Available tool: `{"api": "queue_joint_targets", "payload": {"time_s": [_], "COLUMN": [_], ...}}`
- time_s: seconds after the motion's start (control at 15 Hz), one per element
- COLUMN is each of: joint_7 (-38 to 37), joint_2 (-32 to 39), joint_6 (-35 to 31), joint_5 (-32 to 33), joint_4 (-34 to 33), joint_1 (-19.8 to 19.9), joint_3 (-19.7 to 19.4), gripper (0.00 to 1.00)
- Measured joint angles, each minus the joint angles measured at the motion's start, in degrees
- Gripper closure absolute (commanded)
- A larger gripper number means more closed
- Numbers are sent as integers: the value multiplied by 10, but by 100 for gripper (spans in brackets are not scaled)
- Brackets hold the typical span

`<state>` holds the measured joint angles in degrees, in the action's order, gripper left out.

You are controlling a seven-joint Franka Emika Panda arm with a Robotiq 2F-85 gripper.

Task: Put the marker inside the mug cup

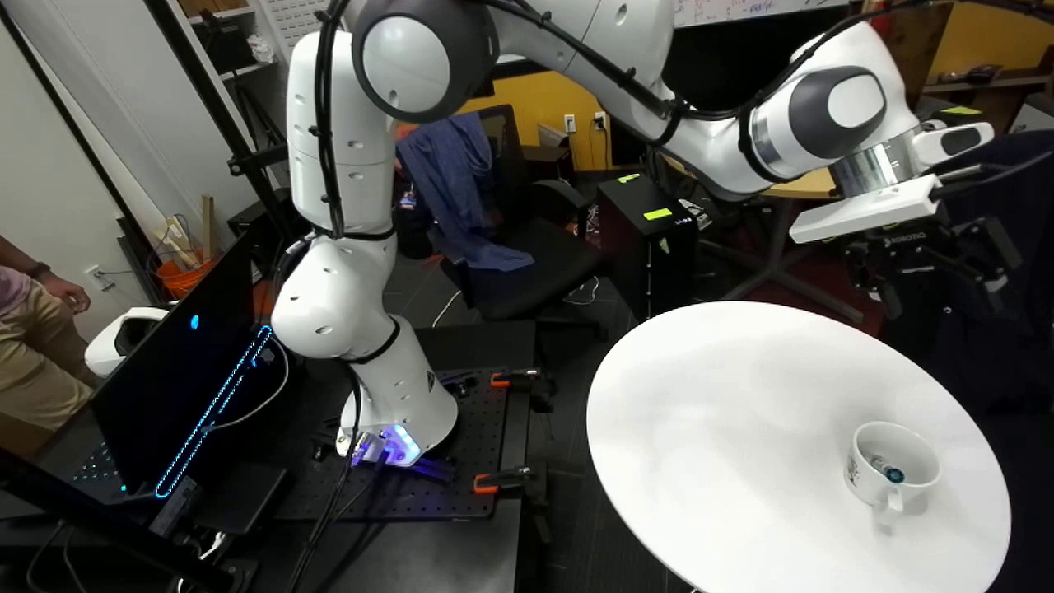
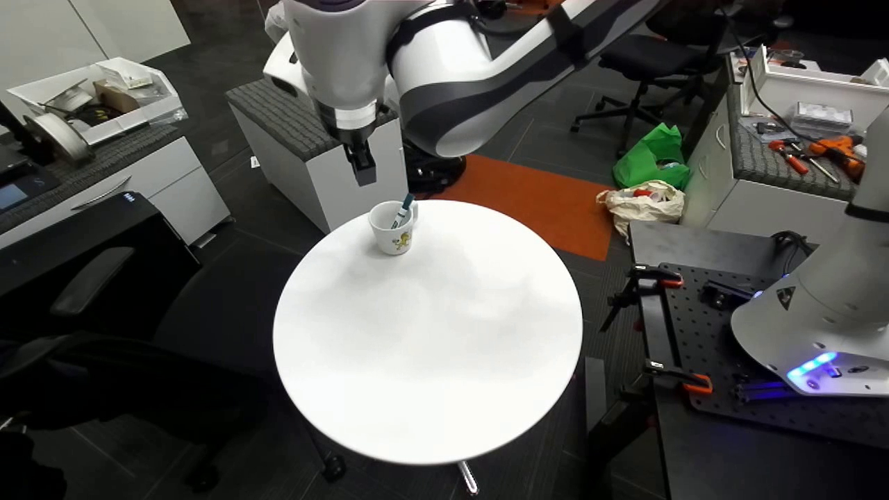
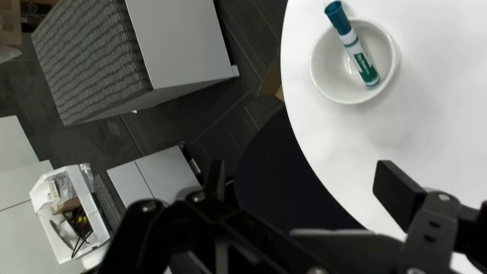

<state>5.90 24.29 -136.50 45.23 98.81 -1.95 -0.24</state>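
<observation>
Our gripper [image 3: 306, 186] hangs spread wide, empty; in the mug cup [image 3: 333, 74] leans the marker [image 3: 355, 47], which we judge light, stiff, best pinched by its cap [image 3: 338, 18]

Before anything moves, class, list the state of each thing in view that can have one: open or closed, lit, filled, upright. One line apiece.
Teal-capped marker: leaning, cap on and uppermost.
White mug: upright on the round table, holding the marker.
Robotiq gripper: open, holding nothing.
Robot base light: lit blue.
Laptop: open, lit blue.
White storage bin: no lid on, holding loose items.
</observation>
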Motion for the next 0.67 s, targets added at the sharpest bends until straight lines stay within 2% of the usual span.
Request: {"api": "queue_joint_targets", "payload": {"time_s": [0.2, 0.47, 0.67], "joint_7": [-23, -18, -18], "joint_2": [-30, -58, -67], "joint_6": [-107, -244, -256], "joint_5": [-34, -112, -118], "joint_4": [57, 135, 152], "joint_1": [8, 21, 24], "joint_3": [0, 0, 0], "gripper": [0, 0, 0]}}
